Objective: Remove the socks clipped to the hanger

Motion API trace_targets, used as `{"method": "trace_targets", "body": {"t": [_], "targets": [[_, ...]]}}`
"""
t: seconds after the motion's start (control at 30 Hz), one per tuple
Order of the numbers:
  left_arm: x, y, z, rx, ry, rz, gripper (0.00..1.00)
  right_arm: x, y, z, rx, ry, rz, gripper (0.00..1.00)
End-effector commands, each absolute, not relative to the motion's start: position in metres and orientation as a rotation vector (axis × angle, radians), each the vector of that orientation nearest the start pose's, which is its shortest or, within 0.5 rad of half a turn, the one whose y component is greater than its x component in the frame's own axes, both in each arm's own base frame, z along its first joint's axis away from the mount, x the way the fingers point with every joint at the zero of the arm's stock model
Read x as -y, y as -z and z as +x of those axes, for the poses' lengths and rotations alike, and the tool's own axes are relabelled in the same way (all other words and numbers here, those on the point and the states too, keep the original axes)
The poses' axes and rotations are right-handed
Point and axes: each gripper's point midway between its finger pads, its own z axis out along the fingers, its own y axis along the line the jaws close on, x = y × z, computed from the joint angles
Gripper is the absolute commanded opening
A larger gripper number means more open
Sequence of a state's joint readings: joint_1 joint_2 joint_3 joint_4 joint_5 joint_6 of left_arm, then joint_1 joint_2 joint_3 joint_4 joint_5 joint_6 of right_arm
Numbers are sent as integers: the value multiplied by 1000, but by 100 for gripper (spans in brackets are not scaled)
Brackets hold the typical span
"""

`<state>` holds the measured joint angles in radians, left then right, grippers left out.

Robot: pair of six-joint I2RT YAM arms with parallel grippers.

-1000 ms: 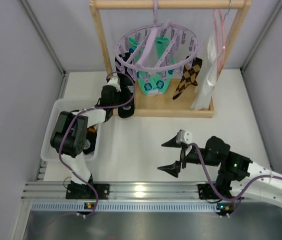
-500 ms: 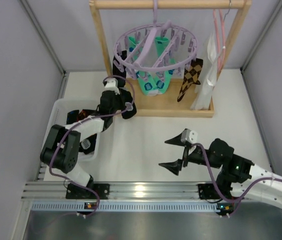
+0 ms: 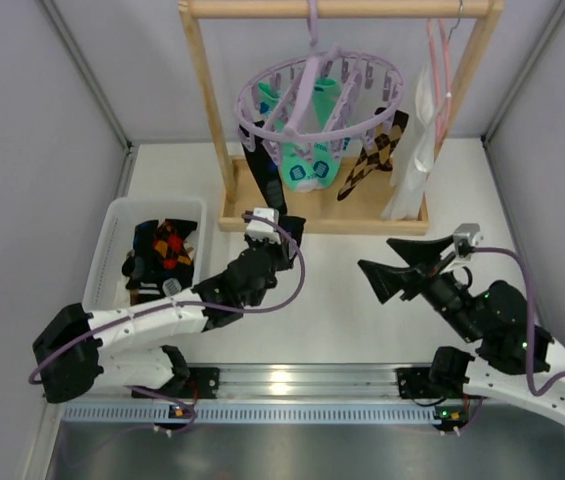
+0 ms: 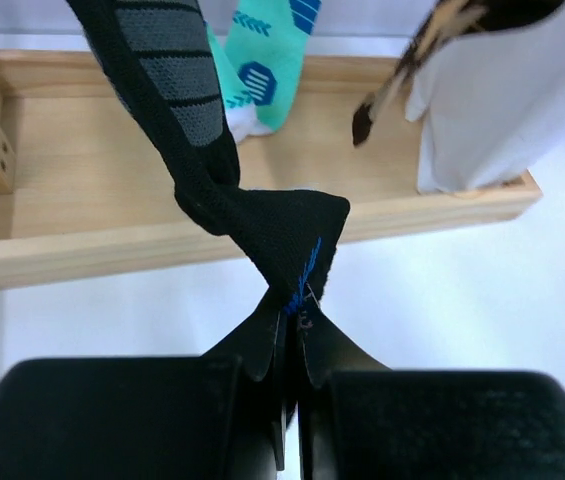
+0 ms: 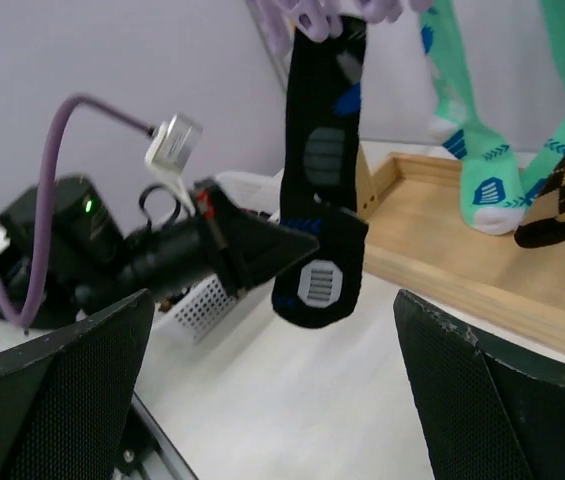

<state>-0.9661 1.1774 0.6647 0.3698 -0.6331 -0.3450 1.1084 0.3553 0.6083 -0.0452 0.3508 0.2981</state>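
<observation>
Black sock (image 4: 262, 225) pinched between left fingers (image 4: 252, 350); teal sock (image 4: 274, 50) emblem illegible.

Top external looks steeply down from the near side over the whole bench (image 3: 332, 300); left wrist close up facing the wooden base (image 4: 82, 190); right wrist farther back, same base; all share black sock (image 4: 262, 220)

Robot lab test cell, not a home. Plain grey panel walls (image 3: 32, 120) box in a white table (image 3: 332, 300). Left arm (image 3: 142, 325) and right arm (image 3: 502, 340) are bolted to an aluminium rail (image 3: 292, 380), with purple cabling (image 3: 297, 275) exposed. A wooden rack (image 3: 382, 8) holds the hanger (image 3: 307, 90).
</observation>
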Motion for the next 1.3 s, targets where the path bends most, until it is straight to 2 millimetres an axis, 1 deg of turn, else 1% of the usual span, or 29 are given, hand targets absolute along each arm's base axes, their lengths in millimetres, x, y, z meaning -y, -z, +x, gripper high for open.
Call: {"method": "trace_targets", "body": {"t": [0.0, 0.03, 0.07, 0.1, 0.13, 0.2, 0.3, 0.47, 0.5, 0.53, 0.57, 0.6, 0.63, 0.67, 0.7, 0.73, 0.77, 0.8, 0.83, 0.87, 0.93, 0.97, 1.0, 1.07, 1.1, 1.17, 1.2, 1.23, 1.27], "targets": [[268, -222, 274, -1694, 362, 76, 0, -162, -357, 164, -1459, -865, -78, 99], [280, -226, 264, -1693, 367, 99, 0, -158, -370, 162, -1445, -874, -72, 100], [287, -225, 260, -1695, 363, 120, 0, -160, -372, 162, -1456, -869, -81, 99], [295, -217, 257, -1710, 344, 146, 0, -158, -379, 160, -1458, -874, -88, 99], [306, -223, 249, -1703, 348, 161, 0, -164, -379, 160, -1473, -875, -113, 100], [318, -216, 242, -1713, 315, 197, 0, -164, -388, 157, -1484, -874, -135, 99], [343, -222, 221, -1695, 301, 254, 0, -169, -394, 157, -1516, -860, -174, 98], [362, -219, 200, -1662, 188, 322, 0, -185, -397, 166, -1599, -782, -240, 94], [368, -221, 194, -1655, 191, 334, 0, -183, -409, 166, -1591, -780, -233, 93], [372, -217, 192, -1653, 170, 356, 0, -189, -402, 171, -1630, -741, -249, 93], [374, -216, 189, -1651, 166, 365, 0, -187, -414, 171, -1616, -734, -251, 92], [379, -216, 186, -1649, 170, 375, 0, -187, -417, 173, -1619, -719, -258, 92], [382, -211, 185, -1649, 155, 393, 0, -189, -412, 178, -1651, -672, -270, 91], [384, -209, 184, -1648, 147, 406, 0, -190, -415, 180, -1651, -647, -283, 91], [386, -212, 185, -1640, 132, 416, 0, -189, -427, 181, -1636, -642, -283, 90], [388, -205, 186, -1639, 96, 436, 0, -194, -419, 187, -1672, -579, -320, 90], [387, -206, 187, -1632, 66, 438, 0, -194, -431, 189, -1661, -572, -317, 90], [389, -208, 189, -1621, 31, 454, 0, -197, -432, 192, -1670, -546, -330, 90], [389, -208, 190, -1617, 3, 456, 0, -205, -425, 200, -1698, -490, -361, 89], [390, -204, 191, -1614, -28, 465, 0, -207, -434, 202, -1688, -483, -357, 89], [392, -205, 192, -1604, -64, 485, 0, -217, -430, 214, -1703, -410, -375, 88], [394, -203, 193, -1602, -75, 491, 0, -219, -436, 217, -1693, -401, -368, 87], [395, -203, 193, -1598, -87, 505, 0, -225, -431, 226, -1710, -351, -366, 86], [398, -200, 193, -1591, -121, 531, 0, -231, -439, 232, -1697, -333, -367, 84], [398, -199, 193, -1586, -146, 533, 0, -238, -434, 240, -1709, -284, -370, 82], [403, -203, 190, -1576, -157, 542, 0, -236, -446, 249, -1690, -230, -342, 79], [406, -200, 189, -1570, -177, 567, 0, -246, -441, 256, -1700, -202, -356, 78], [408, -199, 188, -1568, -181, 573, 0, -246, -450, 260, -1690, -201, -349, 77], [411, -201, 187, -1564, -183, 576, 0, -249, -450, 263, -1693, -191, -349, 76]]}}
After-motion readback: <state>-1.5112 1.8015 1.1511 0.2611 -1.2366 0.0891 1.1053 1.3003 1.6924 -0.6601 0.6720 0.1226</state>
